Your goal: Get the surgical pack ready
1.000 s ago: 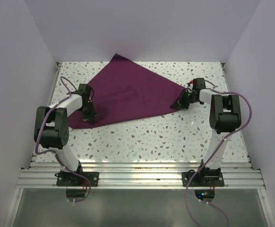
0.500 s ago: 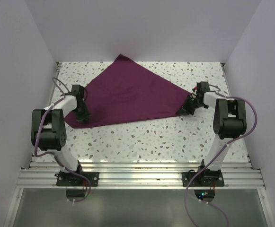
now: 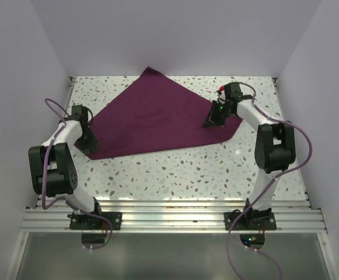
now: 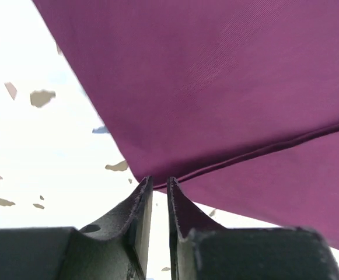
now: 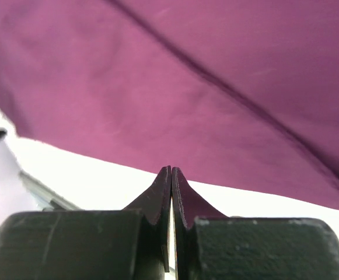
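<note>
As for the pack: lies spread flat on the far half of the table, roughly three-cornered, with its sharpest tip pointing at the far wall just left of centre and reaching the foot of that wall. Runs longest from left to right, along a near edge that slants from the near-left corner to a blunter right corner a little farther back. Shows a dark crease line in each wrist view. At the left corner: the left gripper, tips down at the cloth's edge, parted by a narrow slit with bare table seen through it and no cloth inside, so released. Over the right part, just inside the right corner: the right gripper, clenched tight, fingers pressed together, gripping nothing that can be seen. Between pack and arm bases: speckled tabletop, then the metal rail at the near edge. Hemmed in by plain walls left, right and far. Off both arms: purple cables, looping clear of the cloth.
</note>
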